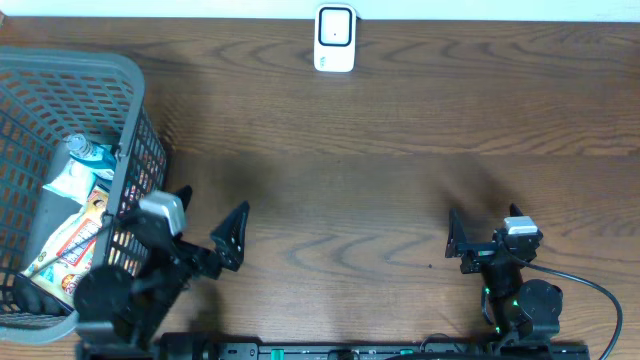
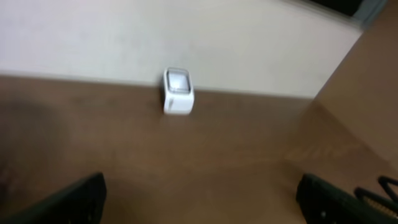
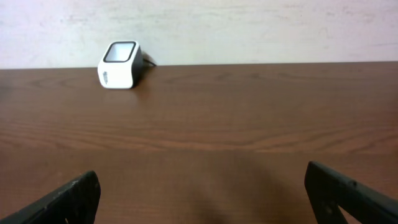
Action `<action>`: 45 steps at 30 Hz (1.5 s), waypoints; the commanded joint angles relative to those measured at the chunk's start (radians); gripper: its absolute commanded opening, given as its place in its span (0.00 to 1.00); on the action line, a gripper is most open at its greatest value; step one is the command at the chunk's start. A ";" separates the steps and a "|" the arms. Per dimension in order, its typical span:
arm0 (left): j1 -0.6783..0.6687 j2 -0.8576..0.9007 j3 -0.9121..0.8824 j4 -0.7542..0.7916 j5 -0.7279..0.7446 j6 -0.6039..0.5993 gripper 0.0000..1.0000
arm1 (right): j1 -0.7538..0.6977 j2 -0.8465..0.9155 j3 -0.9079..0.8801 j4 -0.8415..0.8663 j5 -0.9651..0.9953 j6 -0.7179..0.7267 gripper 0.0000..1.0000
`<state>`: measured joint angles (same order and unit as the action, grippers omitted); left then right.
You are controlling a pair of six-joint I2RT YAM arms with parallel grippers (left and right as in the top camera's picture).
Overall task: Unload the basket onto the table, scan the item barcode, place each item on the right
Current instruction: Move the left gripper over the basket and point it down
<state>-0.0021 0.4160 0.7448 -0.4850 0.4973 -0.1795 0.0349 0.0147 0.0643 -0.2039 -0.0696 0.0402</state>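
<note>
Along the near edge of the wooden table (image 1: 350, 170) both arms are raised, their tools pointing toward the far side. On the left, the left gripper (image 1: 212, 208) has its jaws spread wide with nothing between them; its wrist view shows only bare wood between the two dark fingers (image 2: 74, 199). On the right, the right gripper (image 1: 485, 228) is likewise spread fully apart and holds nothing, its fingers (image 3: 62, 199) framing empty tabletop. Just beside the left arm, at the table's left end, stands a grey plastic basket (image 1: 90, 65) with slatted walls. Inside it lie several packaged goods in a loose heap: an orange-and-white snack packet (image 1: 75, 245) nearest, a blue-and-white packet (image 1: 72, 178) above it, and something pale with a bluish top (image 1: 85, 150) beyond; which of them carries the barcode cannot be told. Farthest off, against the back edge near the middle, a small white barcode scanner (image 1: 335, 38) stands upright with its dark window facing the arms, well apart from the basket and both grippers.
</note>
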 commanded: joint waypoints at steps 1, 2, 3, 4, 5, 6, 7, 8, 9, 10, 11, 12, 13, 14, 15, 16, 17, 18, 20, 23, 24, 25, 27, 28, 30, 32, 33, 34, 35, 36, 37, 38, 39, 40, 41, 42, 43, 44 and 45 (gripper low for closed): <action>-0.004 0.108 0.176 -0.091 0.048 -0.006 0.98 | 0.011 -0.009 -0.002 -0.002 0.011 -0.014 0.99; -0.004 0.135 0.210 -0.125 0.070 -0.006 0.98 | 0.011 -0.009 -0.002 -0.002 0.011 -0.013 0.99; -0.004 0.152 0.226 -0.149 0.075 -0.005 0.98 | 0.011 -0.009 -0.002 -0.002 0.011 -0.014 0.99; -0.004 0.167 0.232 -0.167 0.069 0.005 0.98 | 0.011 -0.009 -0.002 -0.002 0.011 -0.014 0.99; -0.003 0.177 0.229 -0.169 0.067 0.013 0.98 | 0.011 -0.009 -0.002 -0.002 0.011 -0.013 0.99; -0.003 0.187 0.226 -0.170 0.068 0.012 0.98 | 0.011 -0.009 -0.002 -0.002 0.011 -0.013 0.99; -0.004 0.199 0.226 -0.171 0.068 0.012 0.98 | 0.011 -0.009 -0.002 -0.002 0.011 -0.014 0.99; -0.004 0.210 0.226 -0.167 0.068 0.013 0.98 | 0.011 -0.009 -0.002 -0.002 0.011 -0.014 0.99; -0.004 0.222 0.227 -0.165 0.068 0.013 0.98 | 0.011 -0.009 -0.002 -0.002 0.011 -0.013 0.99; -0.004 0.235 0.232 -0.170 0.067 0.008 0.98 | 0.011 -0.009 -0.002 -0.002 0.011 -0.014 0.99; -0.004 0.246 0.238 -0.181 0.067 0.005 0.98 | 0.011 -0.009 -0.002 -0.002 0.011 -0.013 0.99; -0.004 0.262 0.249 -0.199 0.064 0.001 0.98 | 0.011 -0.009 -0.002 -0.002 0.011 -0.014 0.99; -0.004 0.279 0.261 -0.218 0.053 -0.008 0.98 | 0.011 -0.009 -0.002 -0.002 0.011 -0.013 0.99; -0.004 0.296 0.274 -0.237 0.031 -0.021 0.98 | 0.011 -0.009 -0.002 -0.002 0.011 -0.014 0.99; -0.004 0.317 0.291 -0.257 0.006 -0.026 0.98 | 0.011 -0.009 -0.002 -0.002 0.011 -0.014 0.99; -0.004 0.340 0.312 -0.275 -0.018 -0.026 0.98 | 0.011 -0.009 -0.002 -0.002 0.011 -0.014 0.99; -0.004 0.357 0.330 -0.288 -0.034 -0.026 0.98 | 0.011 -0.009 -0.002 -0.002 0.011 -0.014 0.99; -0.004 0.378 0.354 -0.303 -0.049 -0.026 0.98 | 0.011 -0.009 -0.002 -0.002 0.011 -0.014 0.99; -0.004 0.410 0.402 -0.328 -0.078 -0.026 0.98 | 0.011 -0.009 -0.002 -0.002 0.011 -0.013 0.99; -0.004 0.449 0.487 -0.377 -0.151 -0.026 0.98 | 0.011 -0.009 -0.002 -0.002 0.011 -0.013 0.99; -0.004 0.462 0.521 -0.400 -0.192 -0.026 0.98 | 0.011 -0.009 -0.002 -0.002 0.011 -0.013 0.99; -0.004 0.476 0.558 -0.427 -0.239 -0.032 0.98 | 0.011 -0.009 -0.002 -0.002 0.011 -0.013 0.99; -0.004 0.498 0.623 -0.478 -0.332 -0.048 0.98 | 0.011 -0.009 -0.002 -0.002 0.011 -0.014 0.99; -0.004 0.510 0.658 -0.506 -0.375 -0.049 0.98 | 0.011 -0.009 -0.002 -0.002 0.011 -0.013 0.99; -0.004 0.530 0.714 -0.553 -0.439 -0.051 0.98 | 0.011 -0.009 -0.002 -0.002 0.011 -0.014 0.99; -0.003 0.544 0.753 -0.585 -0.475 -0.052 0.98 | 0.011 -0.009 -0.002 -0.002 0.011 -0.014 0.99; -0.003 0.549 0.767 -0.598 -0.493 -0.056 0.98 | 0.011 -0.009 -0.002 -0.002 0.011 -0.014 0.99; -0.003 0.552 0.779 -0.610 -0.512 -0.068 0.98 | 0.011 -0.009 -0.002 -0.002 0.011 -0.014 0.99; -0.003 0.555 0.785 -0.616 -0.528 -0.079 0.98 | 0.011 -0.009 -0.002 -0.002 0.011 -0.013 0.99; -0.003 0.555 0.790 -0.622 -0.549 -0.092 0.98 | 0.011 -0.009 -0.002 -0.002 0.011 -0.014 0.99; -0.003 0.556 0.793 -0.624 -0.568 -0.104 0.98 | 0.011 -0.009 -0.002 -0.002 0.011 -0.013 0.99; -0.003 0.556 0.793 -0.624 -0.583 -0.114 0.98 | 0.011 -0.009 -0.002 -0.002 0.011 -0.014 0.99; -0.001 0.556 0.793 -0.624 -0.595 -0.125 0.98 | 0.011 -0.009 -0.002 -0.002 0.011 -0.014 0.99; 0.003 0.557 0.793 -0.625 -0.597 -0.131 0.98 | 0.011 -0.009 -0.002 -0.002 0.011 -0.014 0.99; 0.008 0.558 0.793 -0.626 -0.598 -0.134 0.98 | 0.011 -0.009 -0.002 -0.002 0.011 -0.014 0.99; 0.013 0.559 0.793 -0.627 -0.598 -0.134 0.98 | 0.011 -0.009 -0.002 -0.002 0.011 -0.013 0.99; 0.021 0.561 0.793 -0.629 -0.599 -0.137 0.98 | 0.011 -0.009 -0.002 -0.002 0.011 -0.014 0.99; 0.032 0.563 0.793 -0.630 -0.600 -0.141 0.98 | 0.011 -0.009 -0.002 -0.002 0.011 -0.013 0.99; 0.045 0.565 0.793 -0.632 -0.600 -0.141 0.98 | 0.011 -0.009 -0.002 -0.002 0.011 -0.014 0.99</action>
<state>0.0174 0.9737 1.5208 -1.1103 -0.0635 -0.2958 0.0349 0.0143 0.0643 -0.2035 -0.0696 0.0399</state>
